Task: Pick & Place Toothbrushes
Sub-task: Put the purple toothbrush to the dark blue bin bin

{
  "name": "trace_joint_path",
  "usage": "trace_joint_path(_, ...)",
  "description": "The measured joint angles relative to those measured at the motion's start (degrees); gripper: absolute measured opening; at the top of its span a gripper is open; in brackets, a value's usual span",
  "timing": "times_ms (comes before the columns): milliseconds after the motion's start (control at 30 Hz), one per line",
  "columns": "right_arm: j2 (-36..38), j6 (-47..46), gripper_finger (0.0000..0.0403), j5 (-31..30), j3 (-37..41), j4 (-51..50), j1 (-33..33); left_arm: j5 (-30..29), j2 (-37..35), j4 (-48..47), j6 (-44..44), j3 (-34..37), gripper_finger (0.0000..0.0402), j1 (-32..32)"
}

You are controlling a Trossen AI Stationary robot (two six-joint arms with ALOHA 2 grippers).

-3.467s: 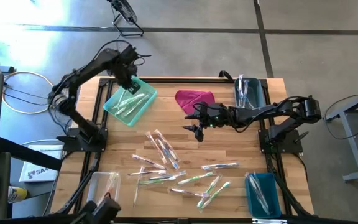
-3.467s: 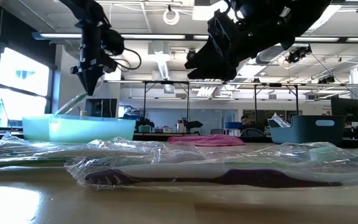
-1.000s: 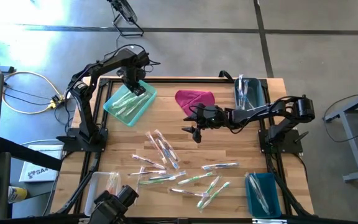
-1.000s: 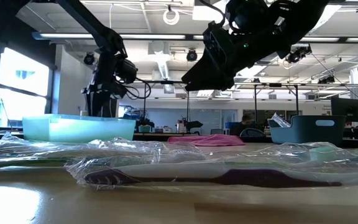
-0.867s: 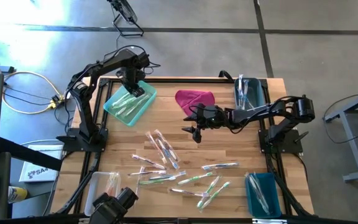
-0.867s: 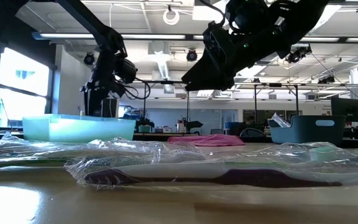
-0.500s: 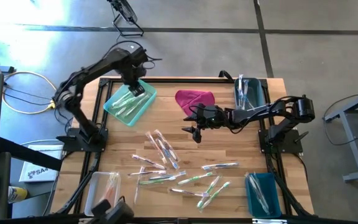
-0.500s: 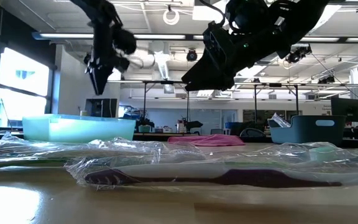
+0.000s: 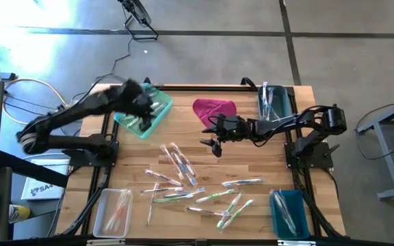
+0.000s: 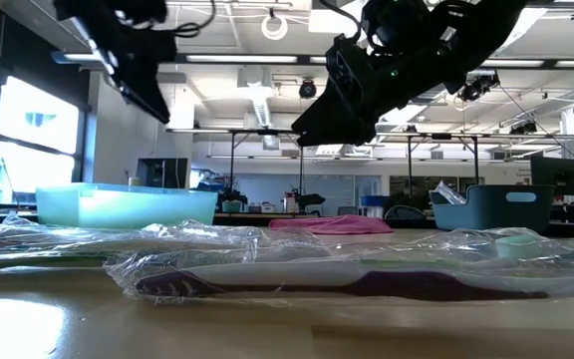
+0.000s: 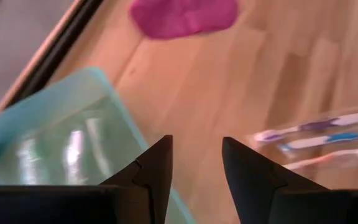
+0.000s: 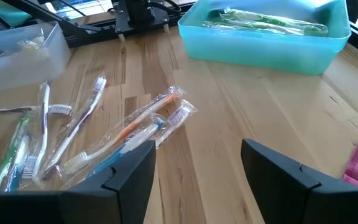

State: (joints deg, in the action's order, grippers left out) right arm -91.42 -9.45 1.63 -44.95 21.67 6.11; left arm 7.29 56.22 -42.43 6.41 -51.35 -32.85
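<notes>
Wrapped toothbrushes (image 9: pixel 183 174) with pink, green, blue and white handles lie scattered flat on the wooden table's near half. The right wrist view shows a bunch of these toothbrushes (image 12: pixel 120 140), and the left wrist view shows a few toothbrushes (image 11: pixel 316 134). My left gripper (image 9: pixel 144 108) is open and empty above the light teal bin (image 9: pixel 157 116); in its own view the left gripper (image 11: pixel 196 168) hangs over the bin's edge. My right gripper (image 9: pixel 214 141) hovers open and empty mid-table, just near of the magenta cloth (image 9: pixel 214 109); its own view shows the right gripper (image 12: pixel 197 165) above bare wood.
Green toothbrushes lie in the light teal bin (image 12: pixel 266 37). A dark blue bin (image 9: pixel 286 102) at the far right, a teal bin (image 9: pixel 299 215) at the near right and a clear bin (image 9: pixel 104 212) at the near left also hold toothbrushes. Bare wood lies between the cloth and the scattered toothbrushes.
My left gripper has risen out of the light teal bin and swung toward the table's near edge, moving fast enough to blur. My right arm has sunk slightly, and the toothbrushes on the table have not moved.
</notes>
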Motion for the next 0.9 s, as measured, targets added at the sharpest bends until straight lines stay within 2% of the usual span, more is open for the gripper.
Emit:
trace_joint_path(200,0.0,0.0,0.0230,0.0,0.0,0.0,0.0,0.0,-15.7,13.7,-6.8,15.8,0.0136,8.3)
trace_joint_path(433,0.0,0.0,0.0230,-0.1,0.0,1.0,0.0,-1.8,-27.3,19.5,-11.0,21.6,0.0136,16.6)
trace_joint_path(633,0.0,0.0,0.0230,-0.2,0.0,4.2,0.0,-6.3,-29.3,24.3,-11.0,24.3,0.0136,22.0)
trace_joint_path(900,0.0,0.0,0.0230,-0.2,0.0,4.8,0.0,-6.4,-27.5,33.1,-9.5,28.8,0.0136,27.9)
